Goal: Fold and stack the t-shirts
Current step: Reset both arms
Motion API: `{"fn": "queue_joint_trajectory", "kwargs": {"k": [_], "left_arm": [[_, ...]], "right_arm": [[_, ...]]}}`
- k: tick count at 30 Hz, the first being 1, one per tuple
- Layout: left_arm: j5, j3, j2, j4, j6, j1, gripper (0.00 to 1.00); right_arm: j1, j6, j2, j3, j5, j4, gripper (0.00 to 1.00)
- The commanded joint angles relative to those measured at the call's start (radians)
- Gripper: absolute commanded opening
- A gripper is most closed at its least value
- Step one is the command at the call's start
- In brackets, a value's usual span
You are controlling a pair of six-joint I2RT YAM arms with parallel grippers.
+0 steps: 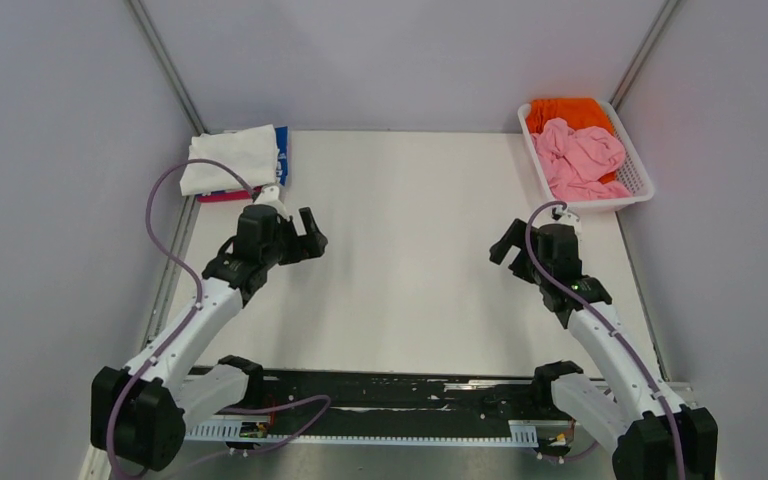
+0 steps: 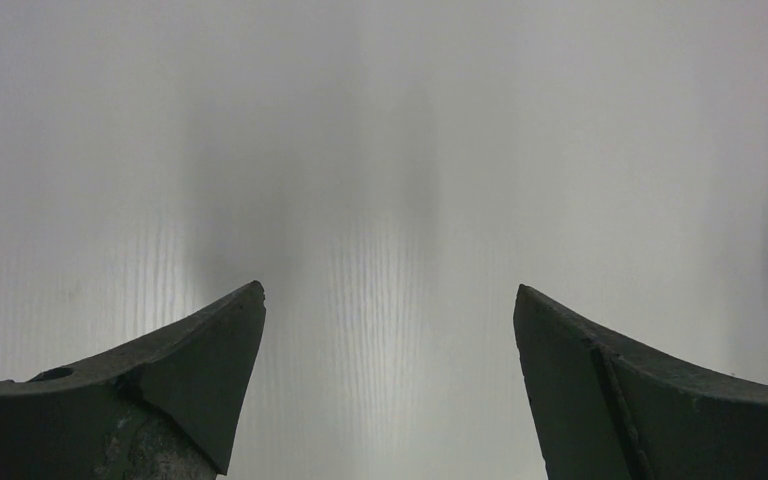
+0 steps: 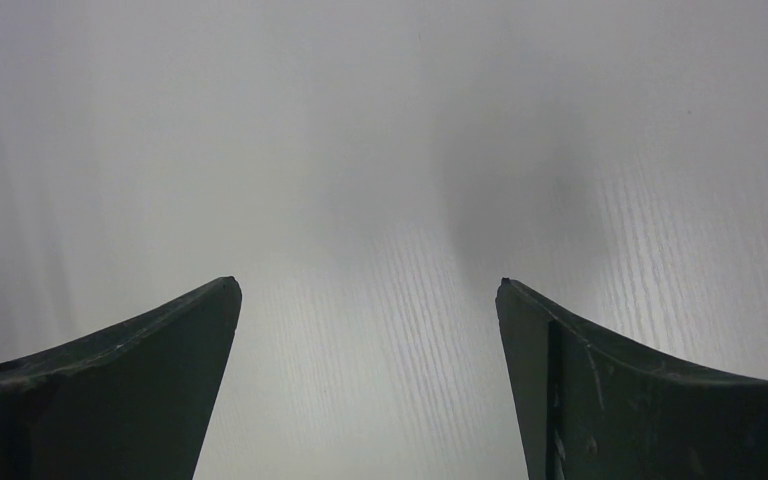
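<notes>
- Top external view, nine o'clock: left gripper [image 1: 303,236] spread wide and empty over the table [image 1: 410,300].
- Three o'clock: right gripper [image 1: 508,252] likewise wide, empty.
- Eleven o'clock: white t-shirt [image 1: 230,158] folded atop a stack.
- One o'clock: pink t-shirt [image 1: 582,158] on orange t-shirt [image 1: 565,112], crumpled in the basket [image 1: 643,186].

White lattice basket [image 1: 643,188], pink tee [image 1: 582,158] and orange tee [image 1: 565,112] inside it, far left of the basket a white tee [image 1: 230,158] over a blue tee [image 1: 282,158], off-white surface [image 1: 410,250], purple cables [image 1: 150,205] on black-and-white arms [image 1: 200,320].
</notes>
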Motion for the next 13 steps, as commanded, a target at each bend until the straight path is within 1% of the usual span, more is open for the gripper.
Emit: {"fn": "queue_joint_trajectory", "kwargs": {"k": [1,6,13], "left_arm": [[-0.03,-0.048,-0.124,-0.038,-0.063,-0.024,1.0],[-0.072,-0.039,-0.163,-0.074,-0.057,-0.025,1.0],[-0.074,-0.015,-0.135,-0.065,-0.066,-0.025,1.0]], "right_arm": [[-0.004,0.023,-0.038,-0.034,-0.021,0.061,1.0],[-0.003,0.021,-0.049,-0.043,-0.013,0.069,1.0],[-0.003,0.011,-0.074,-0.048,-0.009,0.078,1.0]]}}
